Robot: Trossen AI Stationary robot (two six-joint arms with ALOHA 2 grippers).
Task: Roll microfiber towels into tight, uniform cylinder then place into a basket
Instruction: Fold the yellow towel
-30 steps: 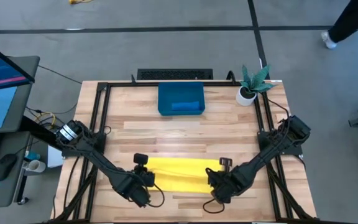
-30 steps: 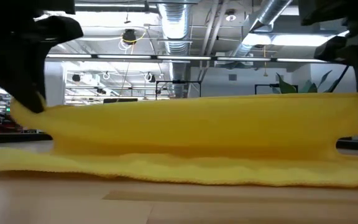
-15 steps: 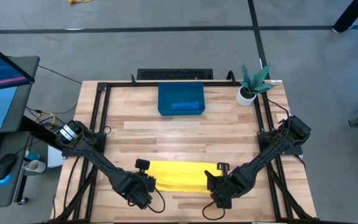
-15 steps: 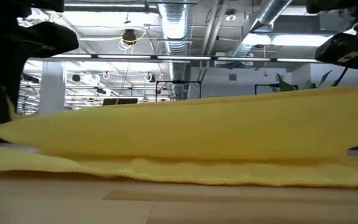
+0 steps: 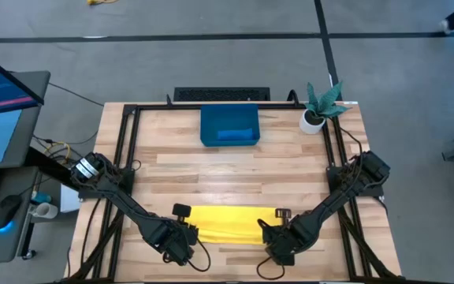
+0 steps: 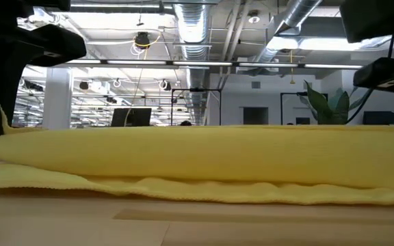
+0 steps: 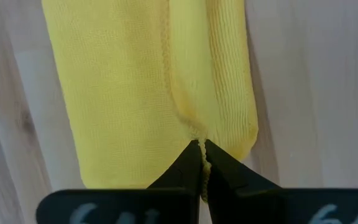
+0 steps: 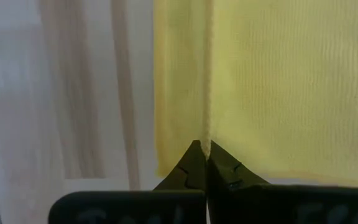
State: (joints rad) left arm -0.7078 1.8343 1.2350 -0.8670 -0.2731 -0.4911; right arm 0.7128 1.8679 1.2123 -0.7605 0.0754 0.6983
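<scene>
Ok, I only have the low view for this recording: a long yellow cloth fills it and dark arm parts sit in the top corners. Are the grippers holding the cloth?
Observer: Yes. In the left wrist view the left gripper is shut on an edge of the yellow towel.
Operator: And the right one?
Observer: Same: the right gripper is shut on a fold of the towel's other end.
Operator: Where does the towel lie on the table?
Observer: From above it is a narrow band near the front edge of the table, between the two arms.
Operator: Is the tray anywhere close?
Observer: No, the blue tray sits at the far edge, with something blue inside.
</scene>
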